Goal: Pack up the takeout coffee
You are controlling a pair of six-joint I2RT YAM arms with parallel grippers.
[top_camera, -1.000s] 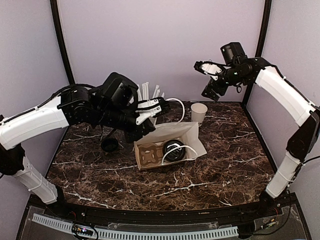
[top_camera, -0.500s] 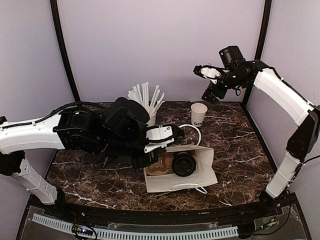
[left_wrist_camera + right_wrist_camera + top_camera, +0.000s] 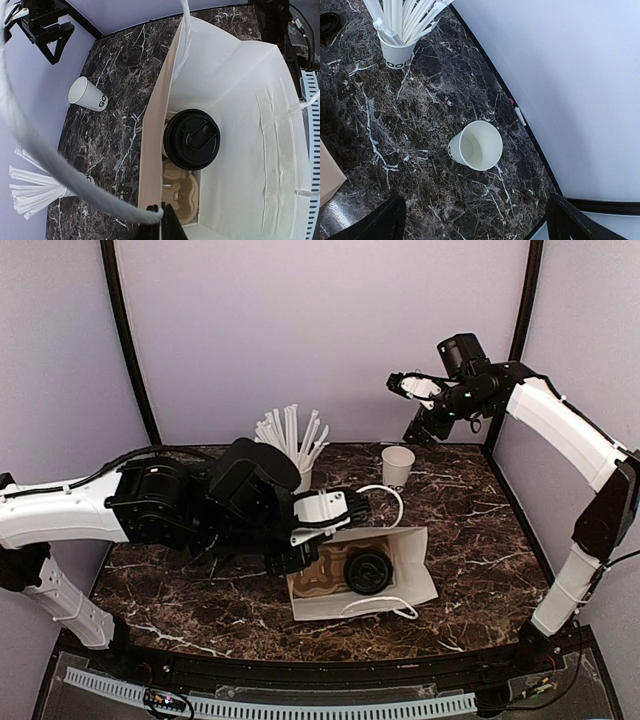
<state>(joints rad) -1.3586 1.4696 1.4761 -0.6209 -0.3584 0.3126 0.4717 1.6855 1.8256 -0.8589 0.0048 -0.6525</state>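
Dark marble tabletop (image 3: 190, 605): the paper bag (image 3: 405, 565) has been dragged nearer since a second ago.
Left pincer (image 3: 161, 222) stays clamped on the bag's rim; takeout coffee (image 3: 191, 139) sits inside, seemingly packed; right pincer (image 3: 412, 387) gapes empty.

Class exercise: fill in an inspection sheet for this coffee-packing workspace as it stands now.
Surface: dark marble table, no spills seen.
Job's things: takeout coffee, black lid on, sits in cardboard carrier inside brown paper bag.
Clutter: cup of straws and empty white cup, both upright.
Grippers: left gripper shut on the bag's rim; right gripper open, raised, holding nothing.
Cables: black cable along left arm.
Surroundings: lilac walls.
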